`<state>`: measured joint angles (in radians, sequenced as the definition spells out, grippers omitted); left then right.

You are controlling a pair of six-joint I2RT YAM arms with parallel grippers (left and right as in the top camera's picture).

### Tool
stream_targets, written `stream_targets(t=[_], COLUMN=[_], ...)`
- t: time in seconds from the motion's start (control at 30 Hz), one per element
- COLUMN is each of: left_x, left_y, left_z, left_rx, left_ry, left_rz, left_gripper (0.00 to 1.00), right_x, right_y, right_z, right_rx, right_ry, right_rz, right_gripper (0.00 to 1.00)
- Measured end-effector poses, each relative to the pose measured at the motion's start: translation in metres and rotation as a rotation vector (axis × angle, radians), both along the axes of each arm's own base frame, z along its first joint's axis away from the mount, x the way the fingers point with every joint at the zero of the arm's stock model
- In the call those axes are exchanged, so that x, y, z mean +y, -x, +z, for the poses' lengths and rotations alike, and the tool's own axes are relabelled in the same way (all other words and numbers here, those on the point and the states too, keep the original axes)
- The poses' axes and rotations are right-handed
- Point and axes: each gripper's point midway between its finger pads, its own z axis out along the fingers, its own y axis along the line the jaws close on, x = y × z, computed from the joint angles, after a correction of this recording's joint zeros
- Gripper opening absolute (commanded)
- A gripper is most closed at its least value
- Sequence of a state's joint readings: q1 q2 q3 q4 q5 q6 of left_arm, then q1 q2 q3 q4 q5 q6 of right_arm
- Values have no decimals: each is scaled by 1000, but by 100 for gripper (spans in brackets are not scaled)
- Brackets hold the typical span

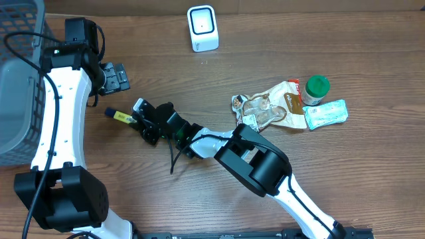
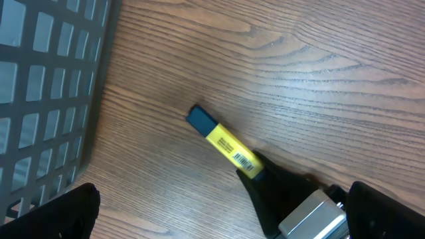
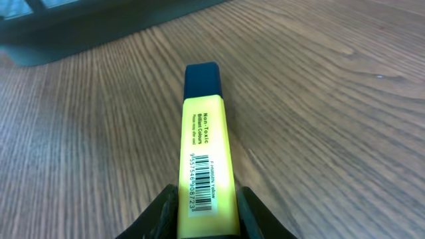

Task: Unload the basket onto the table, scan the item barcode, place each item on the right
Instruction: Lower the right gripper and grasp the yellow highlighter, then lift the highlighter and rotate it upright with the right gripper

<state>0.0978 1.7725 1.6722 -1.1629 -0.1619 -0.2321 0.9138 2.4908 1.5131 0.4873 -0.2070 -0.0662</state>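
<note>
- Your right pincer is clenched on the highlighter: one finger presses each long side of the yellow body at its near end.
- The highlighter lies flat on the table and sticks straight out ahead of the right pincer. Its dark blue cap is at the end farthest from the tips.
- The barcode faces up, just ahead of the pincer's grip. The digits printed beside it are legible in the right wrist view.
- Your left pincer is released, with its fingers spread wide and nothing between them. It hangs above the table near the right pincer, and the highlighter shows below it.
- The grey basket sits just beside the left pincer, on the side away from the right pincer.
- The white scanner stands well apart from both pincers.
- A green-capped jar and a pale packet lie far behind the right pincer, beyond its arm.
</note>
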Motion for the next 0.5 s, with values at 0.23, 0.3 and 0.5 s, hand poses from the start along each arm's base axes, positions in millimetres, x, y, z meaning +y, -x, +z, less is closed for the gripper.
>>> stream_targets(t=[0.23,0.3,0.5], left_x=[0,0,0], left_y=[0,0,0], left_z=[0,0,0], left_rx=[0,0,-1], left_ry=[0,0,0], left_rz=[0,0,0], left_gripper=[100,100,100], right_x=[-1,-4,-32], right_y=[3,4,4], right_z=[2,4,9], right_rx=[29,47,165], right_ry=[10,32,148], right_rz=[4,4,-37], right_gripper=[9,4,4])
